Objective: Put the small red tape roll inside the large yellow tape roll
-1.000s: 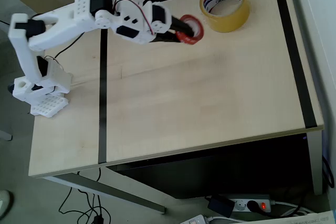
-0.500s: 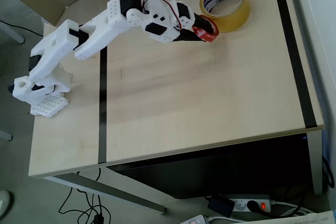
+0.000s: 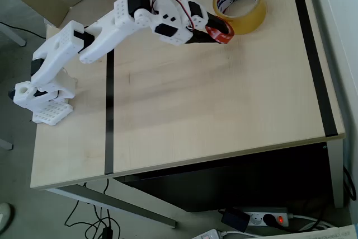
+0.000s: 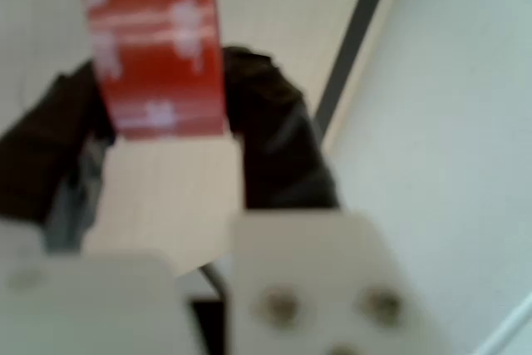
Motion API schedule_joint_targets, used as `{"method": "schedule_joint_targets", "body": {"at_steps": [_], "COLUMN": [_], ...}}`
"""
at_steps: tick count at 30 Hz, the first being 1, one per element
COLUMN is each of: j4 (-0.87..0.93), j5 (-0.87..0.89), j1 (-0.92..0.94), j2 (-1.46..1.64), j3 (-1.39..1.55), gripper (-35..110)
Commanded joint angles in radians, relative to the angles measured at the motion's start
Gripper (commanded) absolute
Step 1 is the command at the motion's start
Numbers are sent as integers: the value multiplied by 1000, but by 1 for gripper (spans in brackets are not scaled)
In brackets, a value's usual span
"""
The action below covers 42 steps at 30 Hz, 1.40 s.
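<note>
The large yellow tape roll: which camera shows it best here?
The overhead view: the large yellow tape roll appears whole at the table's far edge. The blurred wrist view gives the gripper clamping the small red tape roll.

Soft, even daylight in the overhead view, sharp, with faint shadows on the counter (image 3: 224, 110); the wrist view is heavily blurred around the hand (image 4: 166, 122).

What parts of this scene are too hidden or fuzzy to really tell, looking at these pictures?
- Wrist view: blurred throughout; the white markings on the small red tape roll cannot be read, and the frame's top edge cuts it off.
- Overhead view: the end effector covers part of the red roll, so whether it touches the large yellow tape roll is unclear.
- Overhead view: the lettering inside the yellow roll's core is too small to read.
</note>
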Motion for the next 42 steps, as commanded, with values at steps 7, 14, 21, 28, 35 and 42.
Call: {"method": "schedule_joint_targets", "body": {"at_steps": [7,14,21,28,35,42], "j4": [336,-18,-225,-298,-351,-353], "j5": [55,49,12,12,9,-32], "j1": [9,-64,-123,-112,-94,-104], "j2": [420,364,287,141,23,-17], "j3": [-353,-249,-138,-138,-138,-133], "gripper": [0,0,0,0,0,9]}}
